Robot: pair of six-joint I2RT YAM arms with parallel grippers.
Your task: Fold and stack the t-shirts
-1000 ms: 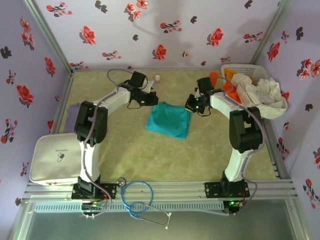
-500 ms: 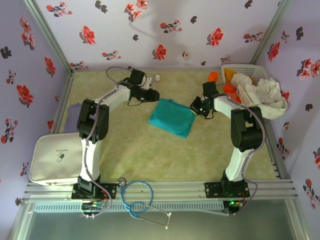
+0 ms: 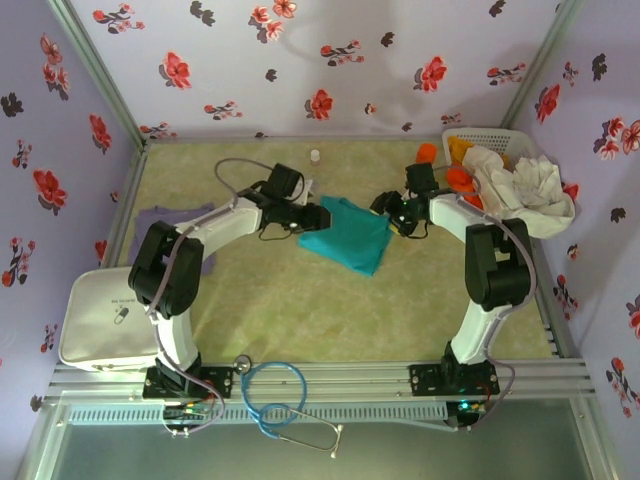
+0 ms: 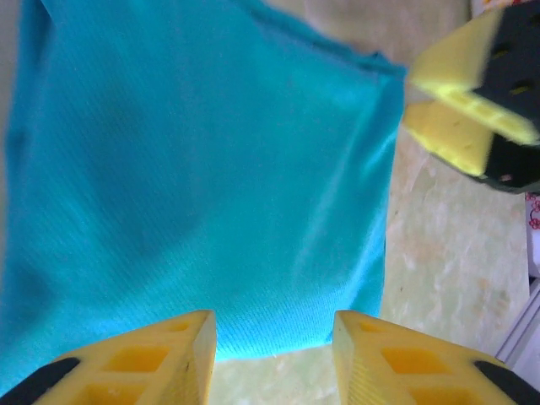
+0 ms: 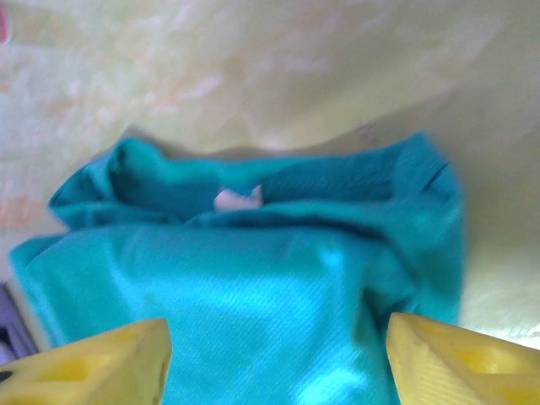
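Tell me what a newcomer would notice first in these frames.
The folded teal t-shirt lies mid-table, with the left claw open at its left edge and the right claw open by its far right corner. Next comes the white basket in the far right corner, heaped with off-white cloth. At the near edge sit a white case on the left and a blue stethoscope between the arm bases.

In the left wrist view the teal t-shirt [image 4: 194,186] runs off at 9 and 12 o'clock, and the right gripper [image 4: 434,99] at 2 o'clock is blurred. A pale scrap [image 5: 239,198] at its collar is too smeared to name.
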